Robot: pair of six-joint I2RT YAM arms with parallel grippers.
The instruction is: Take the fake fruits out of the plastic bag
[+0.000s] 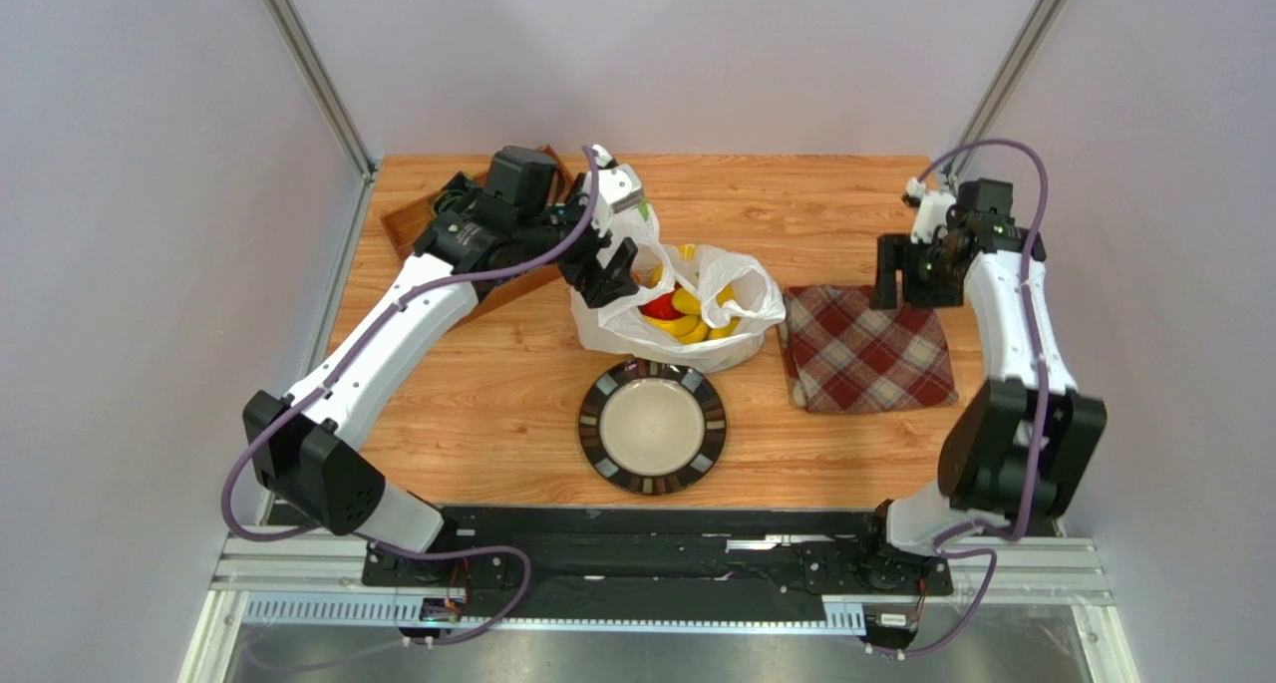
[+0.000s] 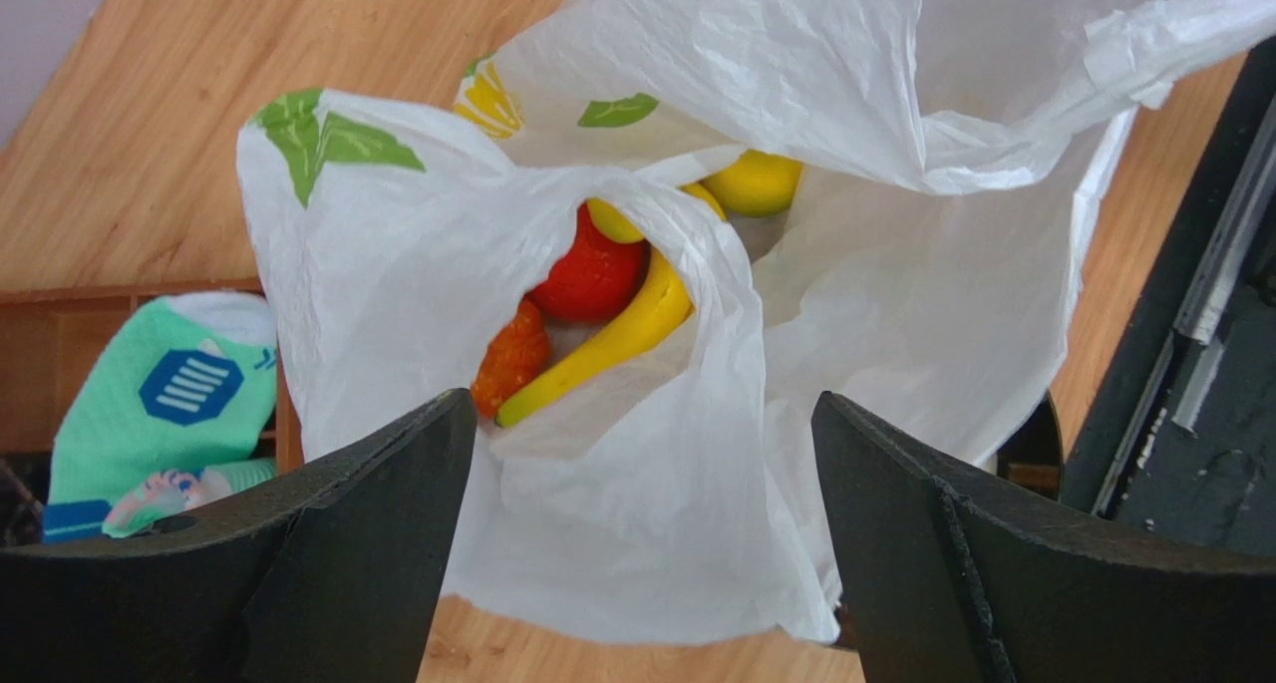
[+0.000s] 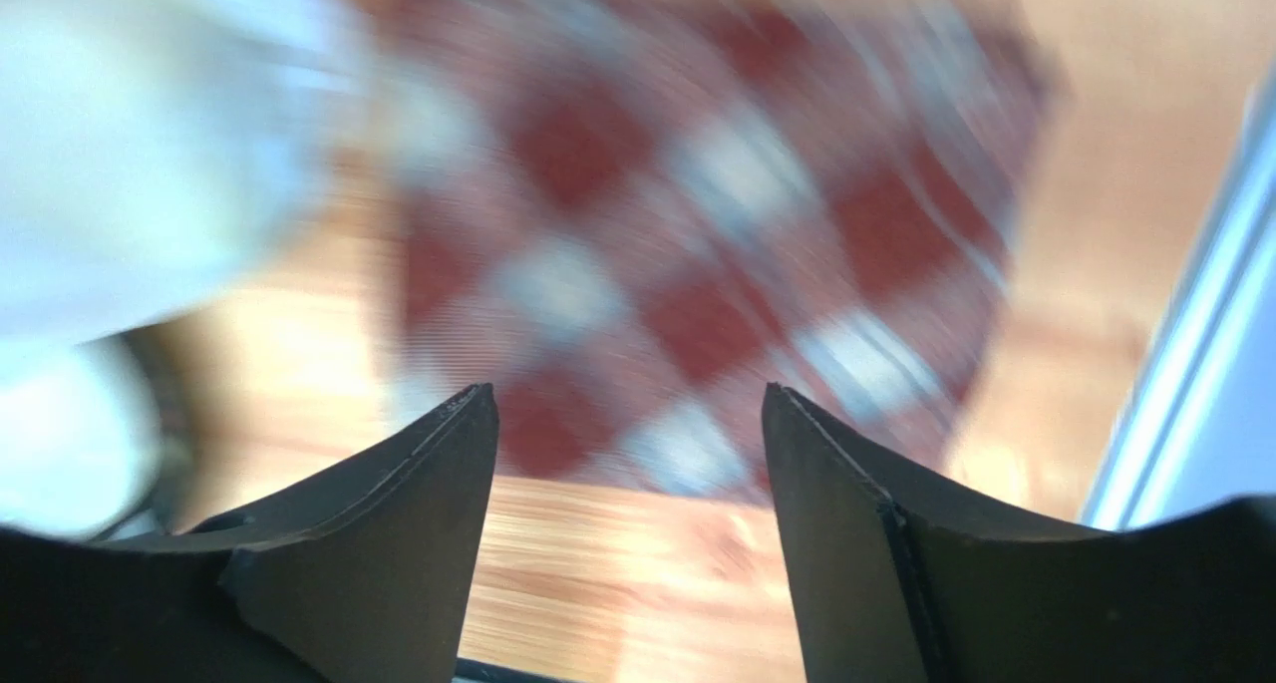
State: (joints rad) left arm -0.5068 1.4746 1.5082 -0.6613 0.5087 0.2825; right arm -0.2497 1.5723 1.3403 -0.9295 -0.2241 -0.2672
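The plastic bag (image 1: pixel 607 324) sits mid-table, white and crinkly, mouth up. Fake fruits (image 1: pixel 682 312) show in its mouth. In the left wrist view the bag (image 2: pixel 899 309) fills the frame, and inside lie a yellow banana (image 2: pixel 617 339), a red fruit (image 2: pixel 592 272), an orange-red one (image 2: pixel 512 357) and a yellow round one (image 2: pixel 754 182). My left gripper (image 1: pixel 605 272) (image 2: pixel 644 402) is open at the bag's left rim, its jaws wide on either side of a fold of bag film, not pinching it. My right gripper (image 1: pixel 908 279) (image 3: pixel 626 392) is open and empty above the far edge of the plaid cloth; its view is motion-blurred.
A dark-rimmed plate (image 1: pixel 596 414) lies just in front of the bag. A red plaid cloth (image 1: pixel 866 350) (image 3: pixel 674 220) lies right of it. A wooden tray (image 1: pixel 405 227) at the back left holds a green packet (image 2: pixel 180 392). Frame posts stand at both back corners.
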